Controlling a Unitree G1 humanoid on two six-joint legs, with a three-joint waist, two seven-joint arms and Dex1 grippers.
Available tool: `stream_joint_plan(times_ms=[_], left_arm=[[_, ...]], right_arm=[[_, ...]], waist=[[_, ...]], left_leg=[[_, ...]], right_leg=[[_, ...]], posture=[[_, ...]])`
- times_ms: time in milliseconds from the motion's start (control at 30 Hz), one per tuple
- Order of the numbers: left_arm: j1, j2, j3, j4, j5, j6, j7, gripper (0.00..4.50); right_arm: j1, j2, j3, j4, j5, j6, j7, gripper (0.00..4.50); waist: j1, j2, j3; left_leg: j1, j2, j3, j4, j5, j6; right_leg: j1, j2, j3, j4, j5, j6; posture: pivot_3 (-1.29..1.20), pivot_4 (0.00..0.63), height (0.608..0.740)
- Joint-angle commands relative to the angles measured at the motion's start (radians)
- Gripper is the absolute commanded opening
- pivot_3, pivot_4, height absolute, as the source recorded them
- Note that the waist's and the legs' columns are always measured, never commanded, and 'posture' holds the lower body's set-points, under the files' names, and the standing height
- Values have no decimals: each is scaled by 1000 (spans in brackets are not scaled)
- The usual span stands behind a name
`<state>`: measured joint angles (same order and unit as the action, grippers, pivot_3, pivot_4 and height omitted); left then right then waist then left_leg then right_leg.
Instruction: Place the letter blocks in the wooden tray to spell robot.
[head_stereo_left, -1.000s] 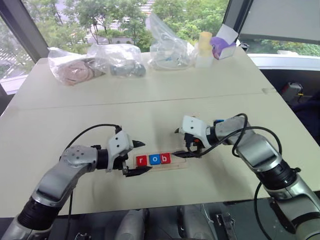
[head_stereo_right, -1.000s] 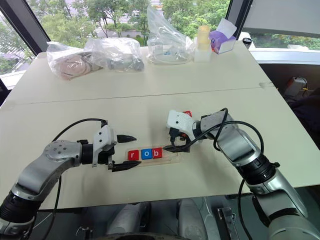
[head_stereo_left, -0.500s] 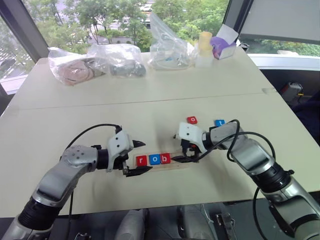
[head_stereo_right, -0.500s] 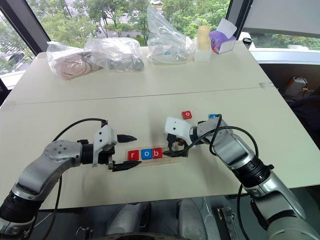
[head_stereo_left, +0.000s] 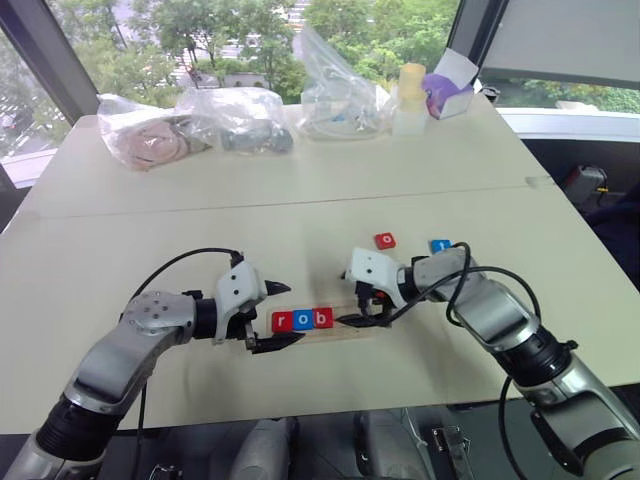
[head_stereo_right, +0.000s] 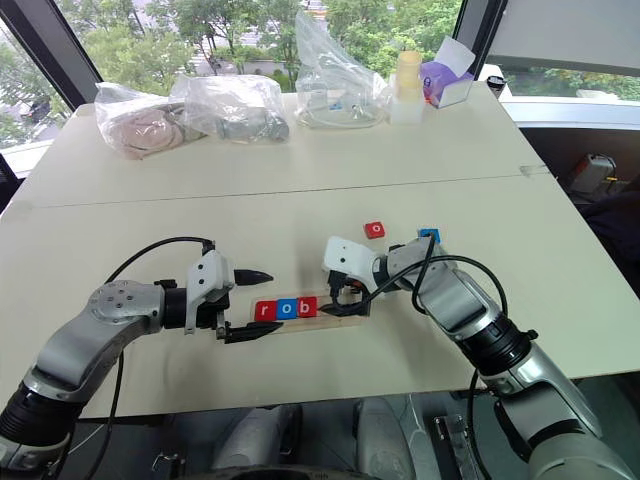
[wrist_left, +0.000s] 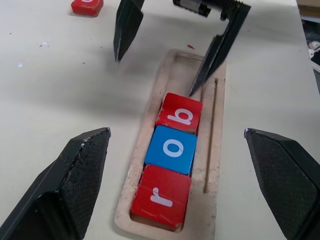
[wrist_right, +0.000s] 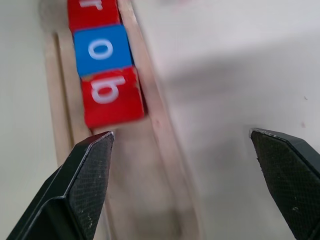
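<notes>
With r, o, b seated in the wooden tray (wrist_left: 212, 165), both jaws gape empty.

The wooden tray (head_stereo_left: 325, 326) is partly hidden in the head views: the right gripper (head_stereo_left: 358, 308) covers its right end, and the left gripper's (head_stereo_left: 277, 315) lower finger overlaps its left end. In the right wrist view the red r block (wrist_right: 93, 12) beside the blue o block (wrist_right: 101, 49) is cut by the edge, and the tray blurs. Behind the tray, the bags' (head_stereo_left: 240, 118) contents are unreadable
</notes>
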<state>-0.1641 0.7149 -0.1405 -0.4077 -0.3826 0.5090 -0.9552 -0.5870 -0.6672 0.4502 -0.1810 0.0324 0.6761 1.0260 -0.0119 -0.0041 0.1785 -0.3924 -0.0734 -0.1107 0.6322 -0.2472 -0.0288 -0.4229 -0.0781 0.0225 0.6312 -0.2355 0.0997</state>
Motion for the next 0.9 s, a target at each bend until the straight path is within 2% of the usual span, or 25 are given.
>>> stream_joint_plan(times_ms=[33, 133, 233, 400, 633, 733, 900], left_arm=[[4, 1, 18, -32, -5, -19, 4, 4500], [6, -2, 18, -31, -5, -21, 6, 4500], [-1, -7, 12, -23, -2, -26, 7, 4500], [-18, -14, 4, -3, 4, -37, -1, 4500], [-27, -19, -3, 4, 8, -42, -2, 4500], [-26, -21, -3, 3, 10, -40, 0, 4500], [-30, -23, -4, 5, 11, -38, 1, 4500]], right_arm=[[-30, -32, -123, -5, 28, 13, -20, 4452], [-41, -2, -225, 17, 55, 68, -95, 4452], [-60, 69, -318, 77, 46, 130, -241, 4452], [-83, 134, -371, 143, 7, 201, -409, 4452], [-74, 269, -423, 121, 20, 333, -582, 4452], [-64, 336, -434, 116, 38, 371, -631, 4452], [-63, 382, -425, 126, 42, 384, -675, 4452]], waist=[[0, 0, 0], [-3, 0, 0], [-5, 0, 0], [0, 0, 0], [-6, 0, 0], [-6, 0, 0], [-3, 0, 0]], left_leg=[[0, 0, 0, 0, 0, 0], [0, 0, 0, 0, 0, 0], [0, 1, 0, -1, 0, 0], [0, 0, 0, -1, 0, 0], [0, 0, 0, -1, 0, 0], [0, 1, 0, -1, 0, 0], [0, 0, 0, -1, 0, 0]], right_leg=[[0, 0, 0, 0, 0, 0], [0, 0, 0, 0, 0, 0], [0, 0, 0, 0, 0, 0], [0, 0, 0, 0, 0, 0], [-1, 0, 1, 0, 0, 0], [-1, 1, 1, 1, 0, 0], [-1, 1, 1, 1, 0, 0]], posture=[[0, 150, 740], [0, 150, 740], [0, 150, 740], [0, 150, 740], [0, 150, 740], [0, 150, 740], [0, 150, 740]])
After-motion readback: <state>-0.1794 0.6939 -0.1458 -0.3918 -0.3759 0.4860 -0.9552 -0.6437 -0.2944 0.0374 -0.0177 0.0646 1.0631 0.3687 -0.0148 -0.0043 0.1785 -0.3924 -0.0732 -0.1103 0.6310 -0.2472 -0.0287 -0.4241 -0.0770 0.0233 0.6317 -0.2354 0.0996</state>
